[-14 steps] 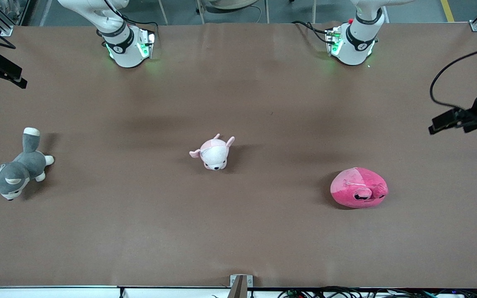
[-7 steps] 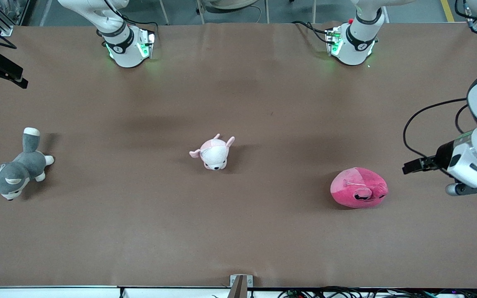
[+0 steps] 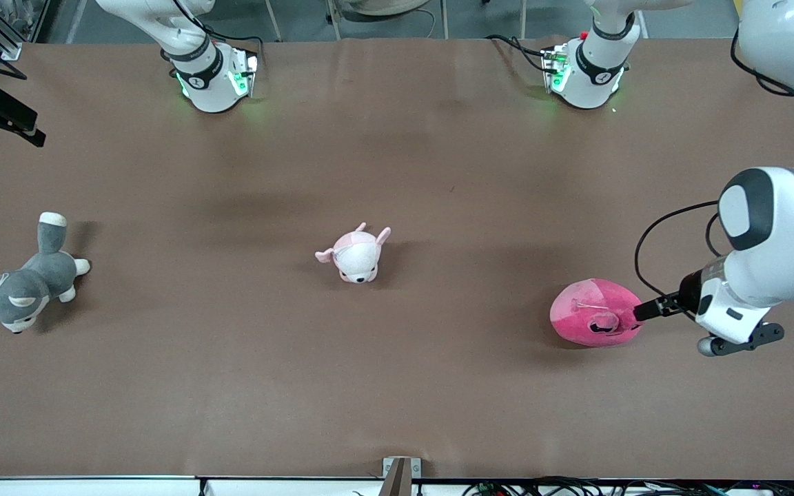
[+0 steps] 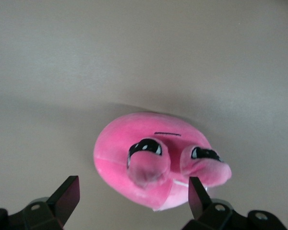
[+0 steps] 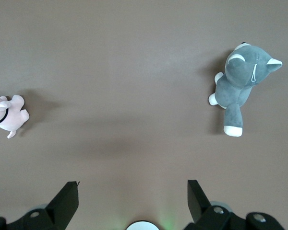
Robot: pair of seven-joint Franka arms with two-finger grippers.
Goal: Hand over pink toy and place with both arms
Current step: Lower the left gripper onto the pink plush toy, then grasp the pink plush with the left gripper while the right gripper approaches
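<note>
Pink toy point(image 3: 597, 313) lies on the brown table point(image 3: 438, 172) toward the left arm's end, nearer the front-camera edge than the middle, face toward that edge. Left gripper point(image 4: 134, 201) hangs over the table just beside the toy, fingers spread apart with nothing between them; in the left wrist view the toy point(image 4: 156, 160) sits just ahead of the gap. Pale pink puppy plush point(image 3: 354, 253) sits mid-table, well apart from the toy. Grey husky plush point(image 3: 23, 281) lies near the edge at the right arm's end. Right gripper point(image 5: 133, 201) is up over the table by the right arm's base, fingers spread, holding nothing, arm waiting. Table cover is plain brown, slightly wrinkled near the bases' edge. Wide bare stretches lie between the plushes and along the front-camera edge. Grey floor shows past the bases' edge.
</note>
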